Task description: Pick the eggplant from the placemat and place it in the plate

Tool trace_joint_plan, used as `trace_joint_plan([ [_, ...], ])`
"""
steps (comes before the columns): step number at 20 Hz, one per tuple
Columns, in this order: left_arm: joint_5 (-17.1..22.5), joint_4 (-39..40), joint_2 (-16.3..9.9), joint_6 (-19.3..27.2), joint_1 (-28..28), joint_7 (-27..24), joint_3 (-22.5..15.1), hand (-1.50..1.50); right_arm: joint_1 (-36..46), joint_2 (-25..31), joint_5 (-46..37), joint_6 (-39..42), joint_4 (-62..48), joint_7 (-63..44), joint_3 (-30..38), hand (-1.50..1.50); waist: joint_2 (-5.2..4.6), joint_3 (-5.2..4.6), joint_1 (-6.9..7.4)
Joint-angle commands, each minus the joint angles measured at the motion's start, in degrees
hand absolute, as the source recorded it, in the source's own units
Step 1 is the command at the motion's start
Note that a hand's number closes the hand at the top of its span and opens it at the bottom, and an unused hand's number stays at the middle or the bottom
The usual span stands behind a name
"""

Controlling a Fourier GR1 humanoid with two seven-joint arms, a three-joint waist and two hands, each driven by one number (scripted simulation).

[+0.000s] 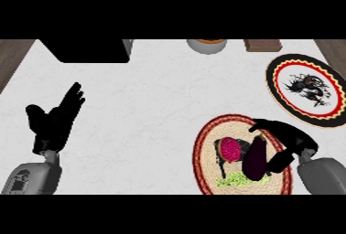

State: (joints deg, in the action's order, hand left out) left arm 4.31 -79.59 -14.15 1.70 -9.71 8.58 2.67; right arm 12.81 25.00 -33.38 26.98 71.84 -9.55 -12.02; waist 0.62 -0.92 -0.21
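Pale marbled counter (162, 91) spreads beneath me, with a round woven placemat (206, 155) near its right front edge and the plate (280, 87) — white centre, dark drawing, a red and black rim — further back along the right edge, apart from the mat. On the placemat lies the eggplant (254, 160), long and dark, its length running from front to back. Touching it on the left is something magenta, and green (233, 179) grass printed on the placemat shows at the eggplant's front end.

My right hand (292, 139) arches over the eggplant from the right side, fingers curled down across its back end and along its flank. I judge that I am just closing on it; whether my grasp is complete I cannot tell, since my own hand hides the contact. My left hand (54, 119) rests open near the left edge, fingers straight.

To do this step well, I should wrap the eggplant at its middle so it does not tip, and keep my fingertips off the magenta thing. Then I should lift straight up before swinging back and right — clearing the plate's rim — and set the eggplant down on the white centre.
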Motion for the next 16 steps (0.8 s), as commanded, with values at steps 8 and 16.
trace_joint_plan([
  [8,-0.67,-0.20,0.10,0.07,-1.49,2.26,0.58,0.00,-0.33,-5.21,-0.29,0.10,0.56,3.38,-1.22,1.50,-0.59,0.93,0.30],
  [16,-2.28,-0.73,1.96,0.38,0.04,0.17,-0.89,0.00,10.53,-12.89,-10.40,-16.61,-1.16,-8.08,2.01,1.50,-0.85,0.92,1.33],
])
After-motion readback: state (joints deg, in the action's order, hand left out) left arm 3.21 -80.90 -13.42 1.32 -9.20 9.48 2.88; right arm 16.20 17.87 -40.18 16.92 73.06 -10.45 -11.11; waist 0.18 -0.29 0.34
